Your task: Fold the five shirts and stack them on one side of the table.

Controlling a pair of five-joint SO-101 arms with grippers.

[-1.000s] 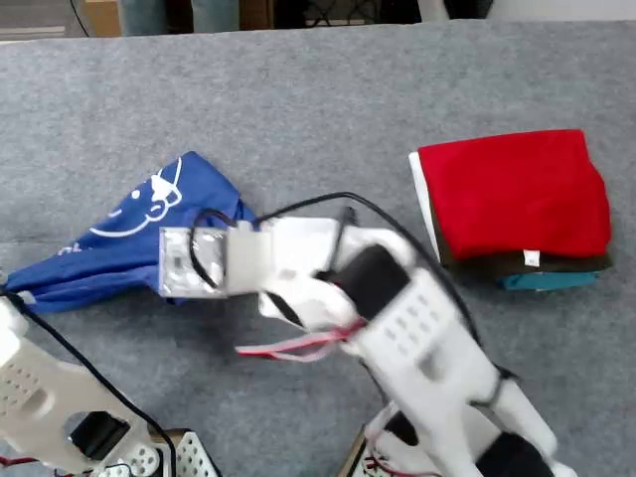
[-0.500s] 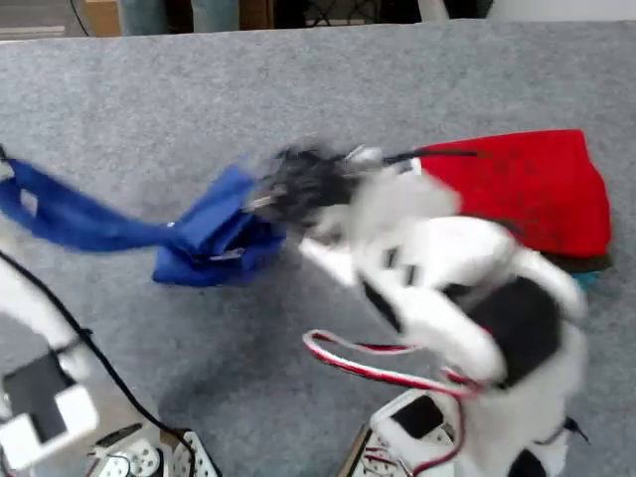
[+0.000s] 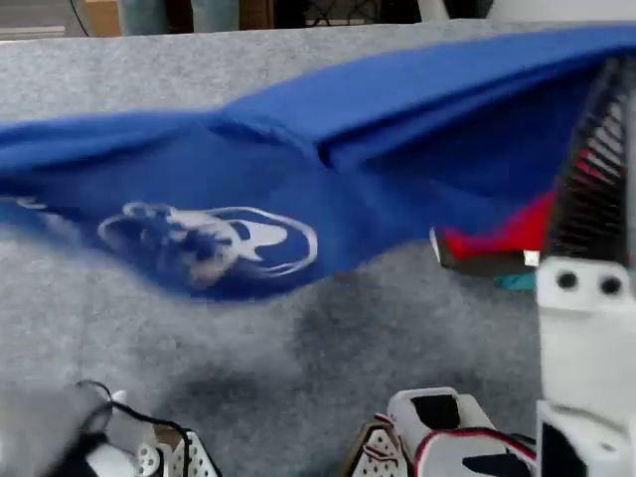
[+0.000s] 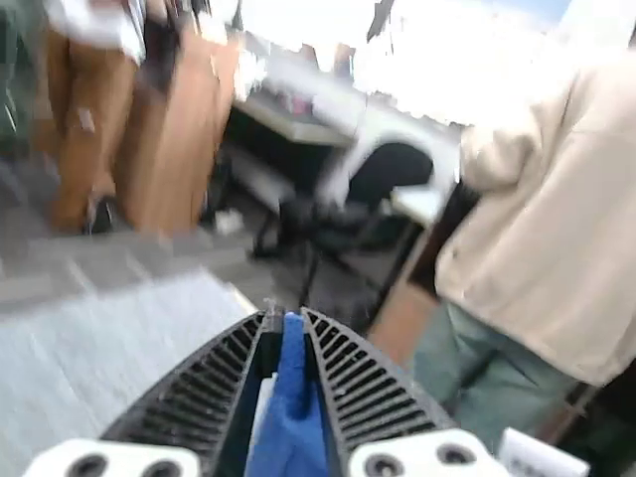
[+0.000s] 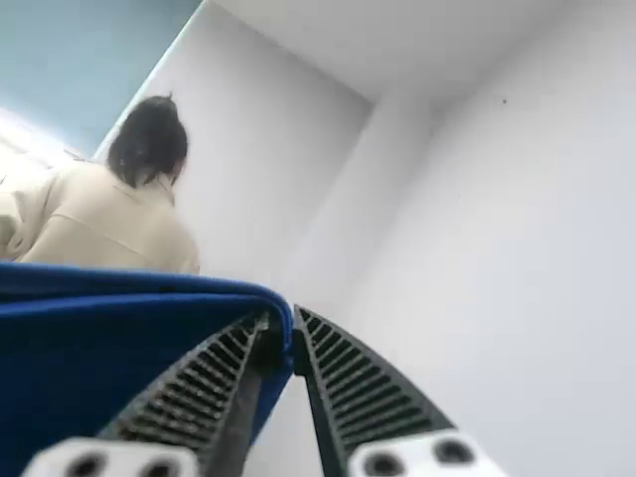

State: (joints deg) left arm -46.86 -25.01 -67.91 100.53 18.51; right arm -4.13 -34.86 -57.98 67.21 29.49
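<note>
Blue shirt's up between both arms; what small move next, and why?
Probably lower both arms together, laying the shirt flat on the table clear of the stack: both pairs of jaws are shut on it, stretched out above the table.

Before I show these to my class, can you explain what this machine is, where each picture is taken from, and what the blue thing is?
This is a robot with two small arms working at a grey table. One picture looks down from a fixed camera above. The other two come from a camera on each arm's wrist, so each shows that arm's own ribbed fingers. The left gripper and the right gripper each pinch an edge of a blue shirt, holding it spread out above the table. On the table, partly behind that shirt, lies a stack of folded shirts with a red one on top.
</note>
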